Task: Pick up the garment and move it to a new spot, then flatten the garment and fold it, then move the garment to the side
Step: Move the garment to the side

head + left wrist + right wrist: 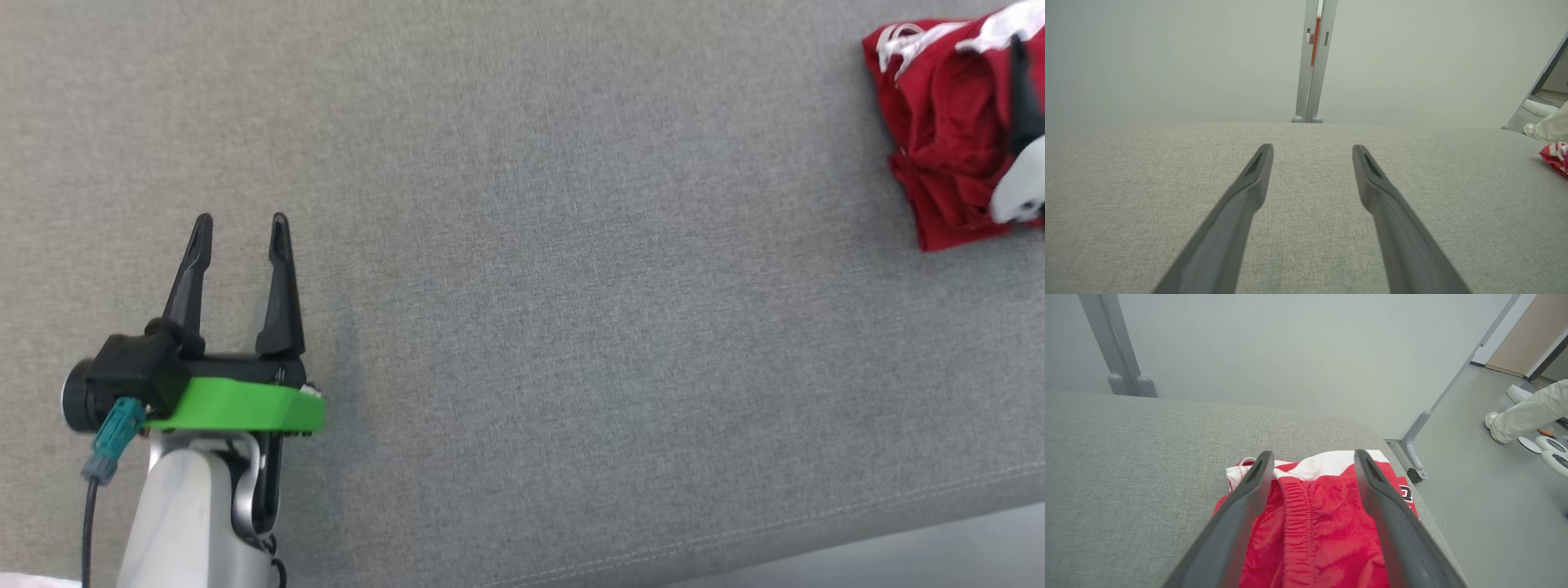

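Grey fabric surface (pixel 522 327) bears a bunched red-and-white garment (pixel 947 122).

left pincer (pixel 241 219): two long black tapered fingers (pixel 282 294) on a black block (pixel 135 376), bright green plate (pixel 237 406) underneath, pale grey forearm (pixel 184 523). teal connector (pixel 114 437) with black cable (pixel 86 531) at the side. right pincer (pixel 1314 454) fingers: dark grey, shallow slot near each tip.

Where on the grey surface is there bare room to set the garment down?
The wide stretch of grey surface between the left end effector and the garment is bare. Crowded at the right edge, where the right end effector hangs over the garment.
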Tool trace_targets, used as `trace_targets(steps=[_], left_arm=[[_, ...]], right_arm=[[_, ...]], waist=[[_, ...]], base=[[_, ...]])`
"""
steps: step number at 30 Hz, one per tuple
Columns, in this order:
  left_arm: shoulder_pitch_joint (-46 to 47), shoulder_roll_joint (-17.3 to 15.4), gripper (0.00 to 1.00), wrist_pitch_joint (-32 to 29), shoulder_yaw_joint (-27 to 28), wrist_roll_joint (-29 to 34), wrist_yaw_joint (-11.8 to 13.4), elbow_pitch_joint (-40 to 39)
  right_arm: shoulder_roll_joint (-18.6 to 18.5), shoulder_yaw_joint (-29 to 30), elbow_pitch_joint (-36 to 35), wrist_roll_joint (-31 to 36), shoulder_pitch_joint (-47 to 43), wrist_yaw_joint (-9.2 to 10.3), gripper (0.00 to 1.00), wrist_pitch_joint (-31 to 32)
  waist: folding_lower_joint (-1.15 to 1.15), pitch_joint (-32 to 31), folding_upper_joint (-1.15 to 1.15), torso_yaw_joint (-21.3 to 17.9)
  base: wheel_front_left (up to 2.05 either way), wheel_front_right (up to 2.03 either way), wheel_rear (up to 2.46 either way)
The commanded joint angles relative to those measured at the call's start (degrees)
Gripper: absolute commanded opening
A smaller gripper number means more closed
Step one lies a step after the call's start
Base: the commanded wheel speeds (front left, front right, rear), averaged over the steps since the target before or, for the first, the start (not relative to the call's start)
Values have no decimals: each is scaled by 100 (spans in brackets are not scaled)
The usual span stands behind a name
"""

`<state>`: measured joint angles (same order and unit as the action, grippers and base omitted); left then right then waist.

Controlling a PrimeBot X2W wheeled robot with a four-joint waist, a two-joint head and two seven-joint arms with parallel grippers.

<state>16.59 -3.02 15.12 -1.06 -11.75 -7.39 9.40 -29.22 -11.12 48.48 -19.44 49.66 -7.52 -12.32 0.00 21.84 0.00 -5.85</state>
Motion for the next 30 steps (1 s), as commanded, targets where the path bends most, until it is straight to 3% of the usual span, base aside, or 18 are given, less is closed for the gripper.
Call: trace_targets(steps=[1, 9, 15, 22, 30], left_arm=[[-132, -10, 100, -3, 93, -88, 7, 96], [-491, 4, 100, -2, 311, -56, 53, 344], [-723, 6, 100, -3, 256, -168, 267, 527], [-955, 5, 100, -3, 133, -262, 364, 683], [-1178, 5, 100, -3, 62, -318, 302, 631]], right_arm=[[95, 27, -275, 15, -278, 6, 100, -125], [823, 413, -1707, -43, -1653, 5, 100, -232], [1348, 563, -2409, 235, -2545, 5, 100, -199], [1844, 748, -2684, 434, -3337, 3, 100, -171], [2106, 858, -2659, 359, -3648, 3, 100, -40]], waist=[[0, -534, 0, 86], [0, -1177, 0, 154], [0, -1579, 0, 329], [0, -1912, 0, 469], [0, -2076, 0, 486]], base=[[0, 0, 0], [0, 0, 0], [0, 0, 0], [0, 0, 0], [0, 0, 0]])
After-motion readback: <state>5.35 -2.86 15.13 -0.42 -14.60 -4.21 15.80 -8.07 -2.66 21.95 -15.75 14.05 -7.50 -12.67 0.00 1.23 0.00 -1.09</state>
